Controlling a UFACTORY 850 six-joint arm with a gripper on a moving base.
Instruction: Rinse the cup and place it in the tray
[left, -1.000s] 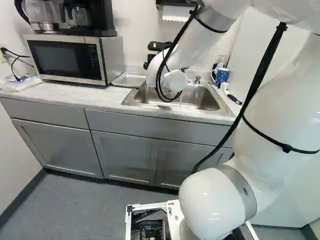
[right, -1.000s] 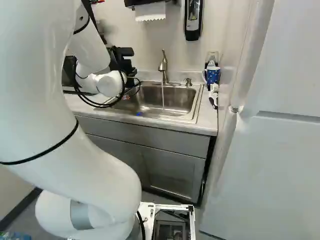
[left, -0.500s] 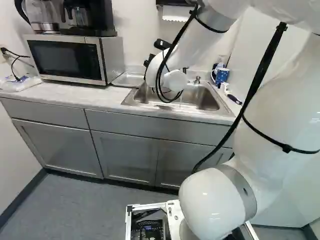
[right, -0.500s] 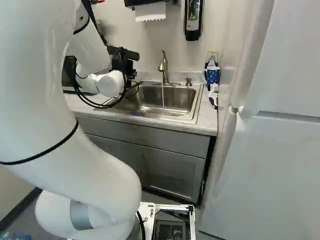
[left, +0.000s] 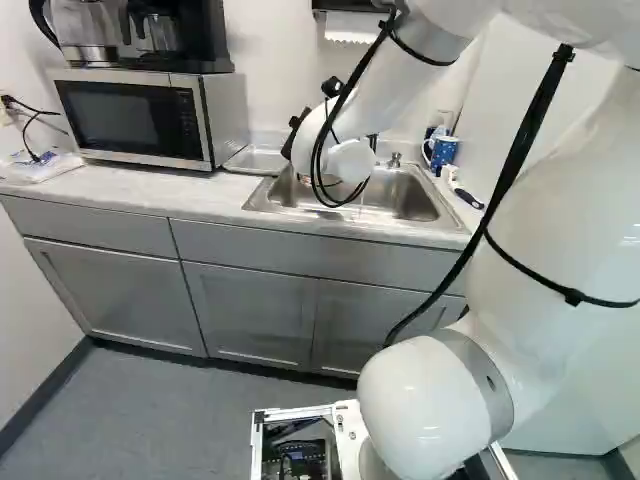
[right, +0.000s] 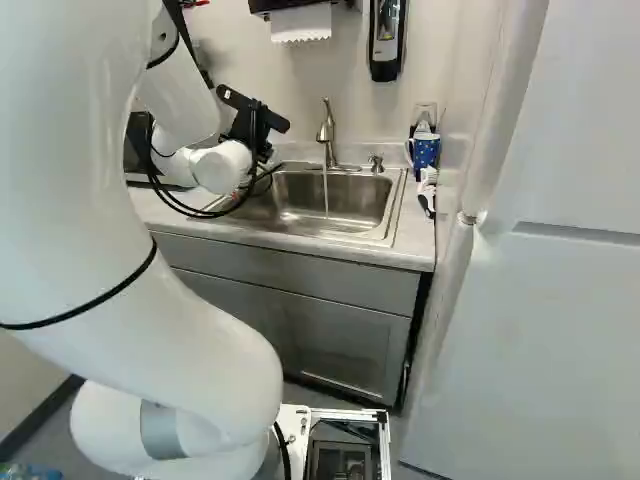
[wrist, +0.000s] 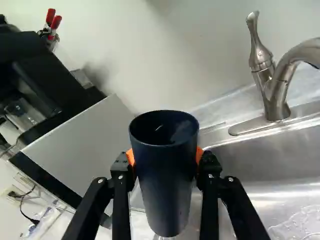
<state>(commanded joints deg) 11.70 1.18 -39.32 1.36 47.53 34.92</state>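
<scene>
Behind the white wrist, the black gripper (right: 248, 128) shows only in part in the right base view, over the sink's left end. In the wrist view the gripper (wrist: 165, 159) is shut on the dark blue cup (wrist: 164, 187), an orange pad against either side. The cup's open mouth faces the wrist camera; its contents are too dark to tell. A thin stream runs from the faucet (right: 326, 135) into the sink (right: 345, 205); the cup stands apart from the faucet. The shallow tray (left: 258, 160) lies on the counter between microwave and sink.
The microwave (left: 135, 118) stands left of the tray, with a coffee maker (left: 165, 35) on top. A blue dotted mug (right: 426, 150) and a white-headed brush (right: 427, 192) are right of the sink. A soap dispenser (right: 386, 38) hangs on the wall above.
The wrist has turned: the black parts at its end have swung round in both base views. A small blue spot at the sink's front edge no longer shows. The base has stayed still.
</scene>
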